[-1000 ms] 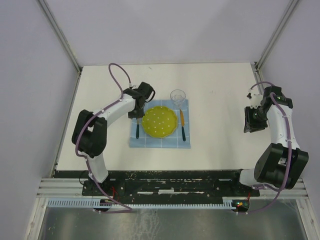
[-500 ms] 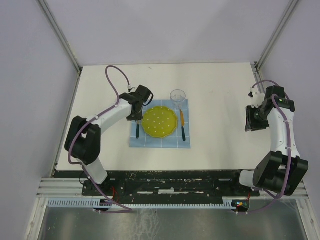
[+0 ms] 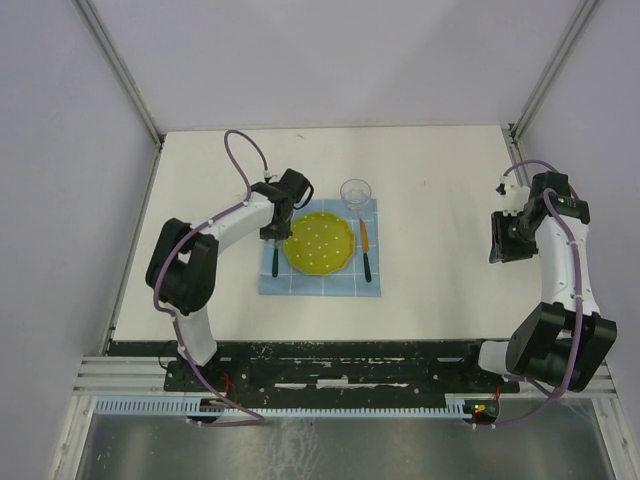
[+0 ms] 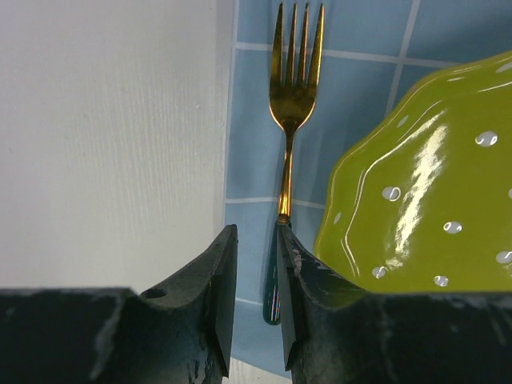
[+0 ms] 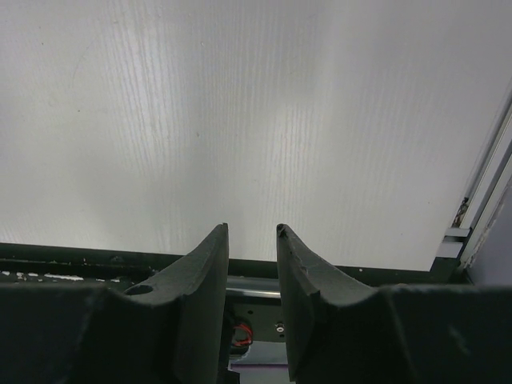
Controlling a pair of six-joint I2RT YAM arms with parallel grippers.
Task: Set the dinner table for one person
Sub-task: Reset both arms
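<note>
The off-white dinner table carries a light-blue gridded cloth. On the cloth lie a green dotted plate, a gold fork with a dark teal handle left of the plate, and a knife right of it. A clear glass stands at the cloth's far right corner. My left gripper hovers over the fork. In the left wrist view the gripper is narrowly open, and the fork lies flat below, its handle between the jaws. My right gripper is open and empty over bare table.
Metal frame posts and lilac walls bound the table on both sides. A black base rail runs along the near edge; it also shows in the right wrist view. The right gripper hangs close to the table's right edge.
The left arm's elbow and cable swung out to the left and back again while its gripper stayed over the fork. The fork has not moved. The right arm shifted very slightly.
</note>
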